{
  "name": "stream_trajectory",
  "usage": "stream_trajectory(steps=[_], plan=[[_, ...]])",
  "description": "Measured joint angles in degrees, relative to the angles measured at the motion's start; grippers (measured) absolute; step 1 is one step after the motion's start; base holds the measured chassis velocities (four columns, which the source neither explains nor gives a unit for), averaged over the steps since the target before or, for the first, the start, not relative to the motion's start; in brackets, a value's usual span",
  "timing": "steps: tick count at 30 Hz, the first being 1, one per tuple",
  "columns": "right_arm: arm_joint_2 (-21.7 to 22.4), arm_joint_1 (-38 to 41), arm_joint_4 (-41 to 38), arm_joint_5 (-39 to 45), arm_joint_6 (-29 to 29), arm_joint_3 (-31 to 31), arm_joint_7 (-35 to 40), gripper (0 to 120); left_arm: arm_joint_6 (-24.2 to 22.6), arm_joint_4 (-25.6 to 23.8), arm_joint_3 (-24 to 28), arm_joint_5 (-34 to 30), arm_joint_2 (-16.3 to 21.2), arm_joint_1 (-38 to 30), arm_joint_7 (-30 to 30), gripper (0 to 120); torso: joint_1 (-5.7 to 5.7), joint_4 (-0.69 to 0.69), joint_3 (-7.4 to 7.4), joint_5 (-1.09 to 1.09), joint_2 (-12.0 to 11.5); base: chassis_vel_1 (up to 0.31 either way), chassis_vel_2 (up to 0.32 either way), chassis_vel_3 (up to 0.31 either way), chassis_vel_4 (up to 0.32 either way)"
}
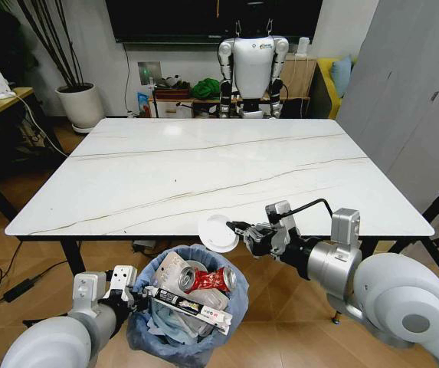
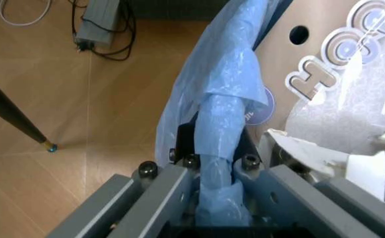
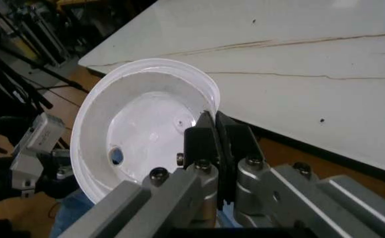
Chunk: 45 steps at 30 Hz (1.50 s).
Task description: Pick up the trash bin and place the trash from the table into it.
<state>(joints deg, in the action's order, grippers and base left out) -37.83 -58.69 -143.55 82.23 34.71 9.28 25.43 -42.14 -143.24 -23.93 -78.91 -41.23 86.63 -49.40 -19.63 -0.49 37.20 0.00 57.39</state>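
We're nearly done: our left hand (image 1: 129,285) grips the blue-bagged round bin (image 1: 188,307), already stuffed. Our right hand (image 1: 234,228) pinches the round white plastic lid (image 1: 217,232), last off the white marble tabletop (image 1: 204,169).

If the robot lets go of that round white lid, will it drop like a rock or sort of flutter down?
Probably flutter: the lid looks thin and hollow, so light. The right gripper pinches only its rim, so it seems fairly stiff. It hangs above the trash bin and should land softly.

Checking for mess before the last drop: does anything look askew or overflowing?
Yes. The trash bin, held by the left tool below the table edge, looks piled to the rim; a long black-white packet lies across it, jutting past. The right tool holds the round lid above.
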Motion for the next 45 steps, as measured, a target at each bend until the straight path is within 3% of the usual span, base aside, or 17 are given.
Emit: stream_trajectory(steps=[8,20,45], plan=[[-0.94,-4.65,0.17,-6.79,-1.0,2.32,-9.64,0,0.0,0.0,0.76,-0.24,0.32,-0.25,0.07,0,0.0,0.01,0.0,0.0,0.0,0.0,0.0,0.0,0.0],[-4.12,-12.34,0.26,-17.17,-0.32,0.34,-15.41,0,0.0,0.0,2.43,-0.87,0.91,-1.44,0.79,0,0.0,0.0,0.0,-0.01,0.0,0.0,0.0,0.0,0.0],[-7.07,-13.23,1.13,-26.32,0.99,-5.2,-16.73,0,0.0,0.0,3.32,-1.72,1.17,-3.27,1.31,0,0.0,0.0,0.0,0.0,0.0,0.0,0.0,0.0,0.0]])
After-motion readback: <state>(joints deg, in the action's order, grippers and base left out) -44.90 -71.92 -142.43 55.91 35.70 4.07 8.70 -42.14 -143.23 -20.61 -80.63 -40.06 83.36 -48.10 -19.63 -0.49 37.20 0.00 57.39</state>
